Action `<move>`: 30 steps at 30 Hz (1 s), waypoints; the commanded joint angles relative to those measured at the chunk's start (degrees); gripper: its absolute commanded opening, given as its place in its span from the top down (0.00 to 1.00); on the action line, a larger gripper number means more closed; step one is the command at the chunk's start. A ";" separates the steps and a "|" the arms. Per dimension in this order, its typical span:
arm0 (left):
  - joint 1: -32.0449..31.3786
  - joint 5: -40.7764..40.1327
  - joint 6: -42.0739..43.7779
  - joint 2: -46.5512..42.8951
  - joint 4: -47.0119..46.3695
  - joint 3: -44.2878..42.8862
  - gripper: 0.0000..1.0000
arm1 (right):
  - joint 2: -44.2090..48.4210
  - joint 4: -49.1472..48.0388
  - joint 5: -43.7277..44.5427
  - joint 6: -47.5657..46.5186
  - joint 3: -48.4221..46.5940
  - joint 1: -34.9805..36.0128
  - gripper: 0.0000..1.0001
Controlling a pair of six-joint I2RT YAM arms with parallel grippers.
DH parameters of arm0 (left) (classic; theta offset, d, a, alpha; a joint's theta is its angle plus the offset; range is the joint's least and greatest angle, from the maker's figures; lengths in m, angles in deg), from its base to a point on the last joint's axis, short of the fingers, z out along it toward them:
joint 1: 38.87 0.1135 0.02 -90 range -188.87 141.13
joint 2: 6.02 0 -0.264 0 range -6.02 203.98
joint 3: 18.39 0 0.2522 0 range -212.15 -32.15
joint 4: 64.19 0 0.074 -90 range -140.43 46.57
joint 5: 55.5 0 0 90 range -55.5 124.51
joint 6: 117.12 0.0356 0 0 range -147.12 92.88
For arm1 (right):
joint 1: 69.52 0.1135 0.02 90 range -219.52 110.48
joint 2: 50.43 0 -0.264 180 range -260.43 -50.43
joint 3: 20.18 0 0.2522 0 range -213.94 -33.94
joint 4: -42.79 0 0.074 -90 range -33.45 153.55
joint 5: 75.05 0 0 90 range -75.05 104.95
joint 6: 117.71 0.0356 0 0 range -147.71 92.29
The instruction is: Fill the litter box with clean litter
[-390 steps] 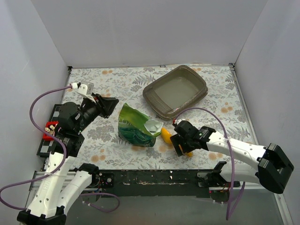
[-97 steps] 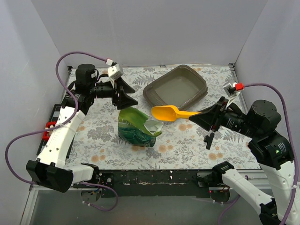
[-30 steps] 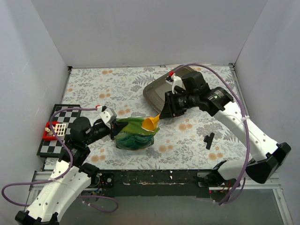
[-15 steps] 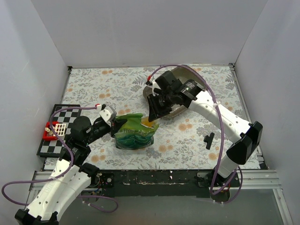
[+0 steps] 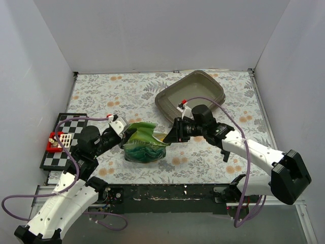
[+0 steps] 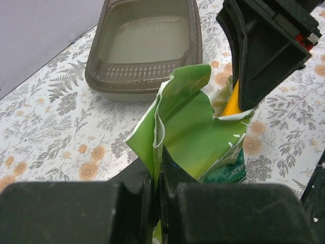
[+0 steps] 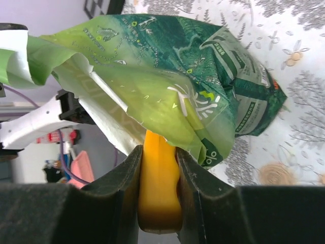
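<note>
The left gripper (image 6: 157, 170) pinches the torn lip of the green bag (image 5: 144, 146), holding its mouth open so the right gripper (image 7: 158, 155), clamped on the yellow scoop (image 7: 157, 195), can dig inside. The litter, presumably in the bag, is hidden. The litter box (image 5: 166, 109) sits just behind on the table (image 5: 101, 96).

1. Bag (image 5: 143, 145): glossy green, darker teal print.
2. Scoop (image 7: 158, 185): yellow-orange.
3. Litter box (image 6: 137, 81): grey-brown.
4. Worktop (image 5: 111, 91): white, grey leaves, orange blooms.
5. Board (image 5: 53, 155): black-and-white checks.
6. Arms (image 5: 56, 213): white, black joints.
7. Cables (image 5: 76, 118): purple.
8. Walls (image 5: 162, 30): plain pale grey.
</note>
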 commanded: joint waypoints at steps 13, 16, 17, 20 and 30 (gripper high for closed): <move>1.70 -1.93 6.83 7.33 7.31 -9.73 1.00 | -16.10 -49.92 -11.40 26.26 12.35 7.03 0.99; 1.70 -1.21 3.23 7.70 7.32 -9.83 1.00 | -17.60 -58.72 -11.85 29.43 13.58 6.94 0.99; 1.70 -0.34 2.17 6.82 6.97 -9.22 1.00 | -17.69 -60.04 -11.93 29.70 13.76 6.94 0.99; 1.70 1.68 -1.26 3.05 4.69 -6.32 1.00 | -17.16 -63.30 -12.11 30.66 14.29 6.68 0.99; 1.70 9.16 -7.33 -0.66 2.84 3.62 1.00 | -7.77 -67.44 -12.98 33.04 22.54 1.24 0.99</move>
